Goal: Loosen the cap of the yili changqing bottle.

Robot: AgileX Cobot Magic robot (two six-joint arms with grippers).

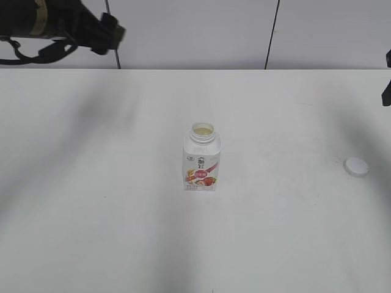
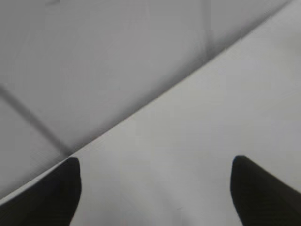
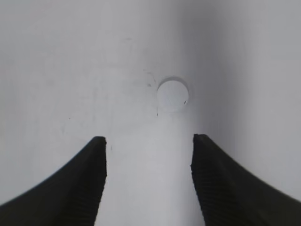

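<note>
The bottle [image 1: 202,157] is seen upright near the middle of the white tabletop [image 1: 91,232], its wide neck uncovered. The cap [image 1: 356,166] is laid flat on the tabletop well to the right of it, apart from it; in the right wrist view the cap [image 3: 173,94] is shown beyond the right hand [image 3: 148,141], whose ribbed fingers [image 3: 207,174] are spread wide and hold nothing. Farther back, the left hand [image 2: 155,169] is held wide open over bare tabletop near the far edge, empty too.
</note>
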